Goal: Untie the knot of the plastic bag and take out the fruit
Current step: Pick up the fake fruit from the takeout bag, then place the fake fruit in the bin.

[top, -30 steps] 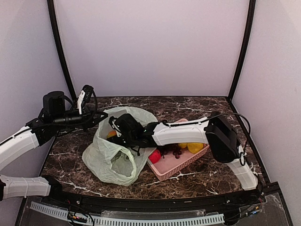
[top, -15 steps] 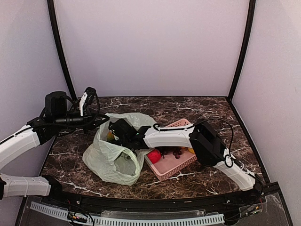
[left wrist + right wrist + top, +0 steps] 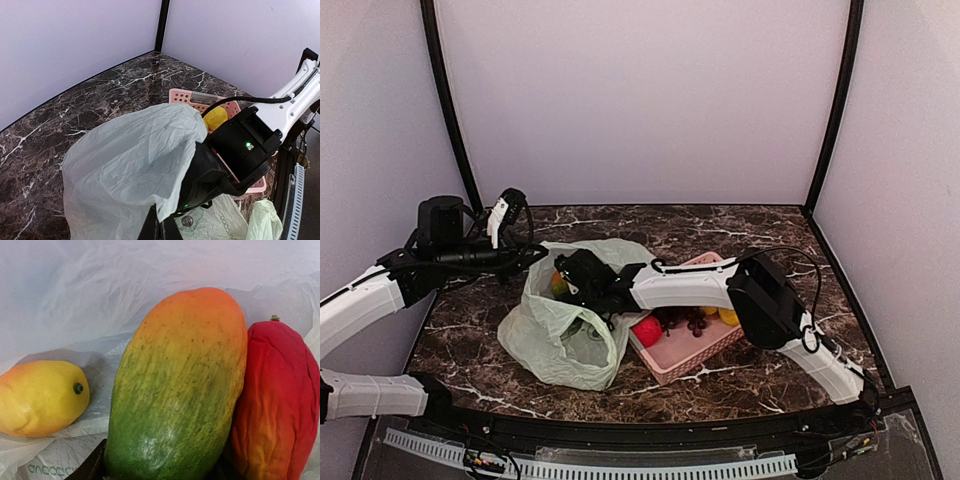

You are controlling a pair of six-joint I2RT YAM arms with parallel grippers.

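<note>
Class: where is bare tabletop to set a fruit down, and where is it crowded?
Bare table: the far strip between the back wall and the plastic bag and pink basket; also left of the bag. Crowded: the middle, right arm over bag and basket.

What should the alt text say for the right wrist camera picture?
A big green-to-orange mango fills the middle, inside the pale plastic bag. A red fruit touches its right side; a yellow fruit lies apart at left.
</note>
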